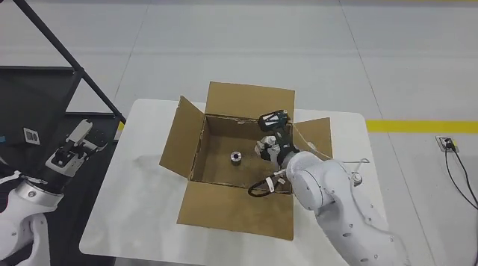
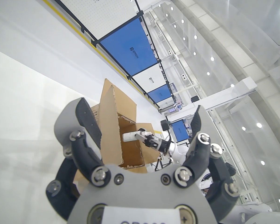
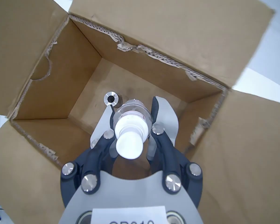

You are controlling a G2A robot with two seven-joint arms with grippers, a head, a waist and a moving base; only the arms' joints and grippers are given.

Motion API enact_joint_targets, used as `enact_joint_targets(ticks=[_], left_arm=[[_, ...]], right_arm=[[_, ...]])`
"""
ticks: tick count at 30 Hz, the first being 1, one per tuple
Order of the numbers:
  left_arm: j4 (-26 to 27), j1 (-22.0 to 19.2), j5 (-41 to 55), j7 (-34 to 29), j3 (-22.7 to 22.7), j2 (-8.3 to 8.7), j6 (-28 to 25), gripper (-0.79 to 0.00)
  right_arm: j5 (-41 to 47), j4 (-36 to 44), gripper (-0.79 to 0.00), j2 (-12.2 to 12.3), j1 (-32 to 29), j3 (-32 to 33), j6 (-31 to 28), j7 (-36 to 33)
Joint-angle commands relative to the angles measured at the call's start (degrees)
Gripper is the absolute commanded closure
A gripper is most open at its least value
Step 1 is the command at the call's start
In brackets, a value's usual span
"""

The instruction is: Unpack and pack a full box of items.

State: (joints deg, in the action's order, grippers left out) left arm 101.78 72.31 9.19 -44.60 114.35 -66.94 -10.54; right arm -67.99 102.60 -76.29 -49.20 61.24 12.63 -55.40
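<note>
Top view first: cardboard box [image 1: 235,217] standing open on the white table [image 1: 142,191], four flaps splayed outward. Right gripper [image 1: 270,149] dipped into the right side of the opening, load hard to make out from up here. On the box floor, left of it, one small metal cylinder [image 1: 236,158], nothing else to be seen inside. Left gripper [image 1: 78,137] parked well apart, out past the table's left edge. Over to the left wrist view: left gripper [image 2: 140,107] spread wide, nothing between its fingers, looking across at the box's left flap. Beyond that flap, a bottle [image 2: 129,137] pinched in the right gripper above the opening. Now the right wrist view: fingers [image 3: 155,108] clamped snug on the clear bottle just below its white cap, bottle hanging upright over the box interior, seemingly clear of the floor. Metal cylinder on the floor just beside the bottle's line, near one fingertip. Judgement call on progress: somewhere mid-task, box nearly bare, so either close to the end of unpacking or barely into packing; no telling which from here. In the way: the cylinder beneath, the ragged torn rim and the raised right flap close by the arm.
</note>
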Motion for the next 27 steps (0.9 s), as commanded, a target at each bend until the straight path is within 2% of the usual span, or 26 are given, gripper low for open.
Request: enact_joint_targets(ticks=[1,9,13,17,21,24,27], left_arm=[[0.3,0.7,-0.4,-0.4,-1.2,0.09,-0.7,-0.785],[1.2,2.2,0.5,-2.4,-3.4,0.54,-1.8,-0.785],[1.2,2.2,0.5,-2.4,-3.4,0.54,-1.8,-0.785],[1.2,2.2,0.5,-2.4,-3.4,0.54,-1.8,-0.785],[1.2,2.2,0.5,-2.4,-3.4,0.54,-1.8,-0.785],[1.2,2.2,0.5,-2.4,-3.4,0.54,-1.8,-0.785],[1.2,2.2,0.5,-2.4,-3.4,0.54,-1.8,-0.785]], right_arm=[[-3.7,10.1,0.000,0.8,-5.6,3.4,0.9,-1.3],[-11.1,31.6,0.000,2.6,-24.0,17.9,6.0,-2.8],[-8.6,32.0,0.000,2.8,-31.7,24.8,7.1,1.8],[-4.9,32.0,0.000,2.8,-39.5,30.4,7.1,3.6],[0.4,31.9,0.000,2.6,-45.2,33.7,7.0,7.1],[3.4,29.2,0.000,2.5,-47.3,35.0,5.4,8.5],[4.3,24.8,0.000,2.6,-46.8,35.1,4.2,8.4]])
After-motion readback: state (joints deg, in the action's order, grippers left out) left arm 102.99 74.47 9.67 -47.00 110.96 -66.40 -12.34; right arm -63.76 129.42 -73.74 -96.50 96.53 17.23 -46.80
